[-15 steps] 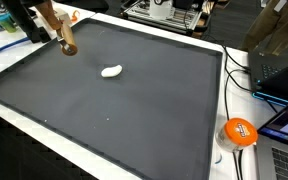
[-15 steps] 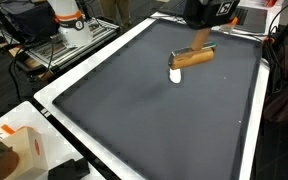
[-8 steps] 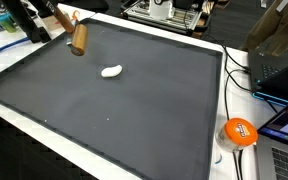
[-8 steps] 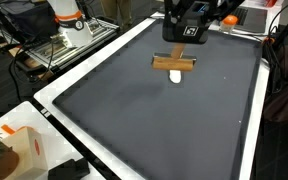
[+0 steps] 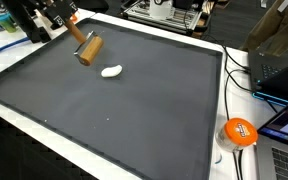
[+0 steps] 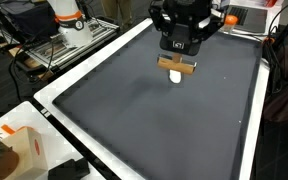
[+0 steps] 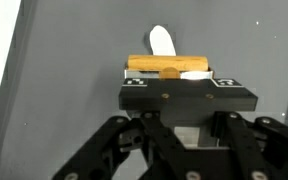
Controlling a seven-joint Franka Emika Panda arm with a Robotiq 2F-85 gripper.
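Observation:
My gripper [image 6: 180,50] is shut on the handle of a wooden hand roller [image 6: 177,66], which it carries well above the dark mat [image 6: 134,110]. In an exterior view the roller's cylinder [image 5: 88,50] hangs below and to the right of the gripper [image 5: 68,24], tilted. A small white lump [image 5: 111,71] lies on the mat close beside the cylinder. In the wrist view the wooden cylinder [image 7: 169,66] lies crosswise just past the gripper [image 7: 174,76], with the white lump [image 7: 162,40] right behind it. The fingers themselves are visible in the foreground.
The mat has a white border [image 6: 74,75]. An orange round object [image 5: 240,131] and a laptop [image 5: 282,70] with cables sit off one side. A box with a plant [image 6: 9,150] stands at a corner, and equipment [image 5: 169,12] lines the far edge.
The arm has carried the roller from the mat's corner toward the white lump, and the roller has turned on the way. The lump has not moved.

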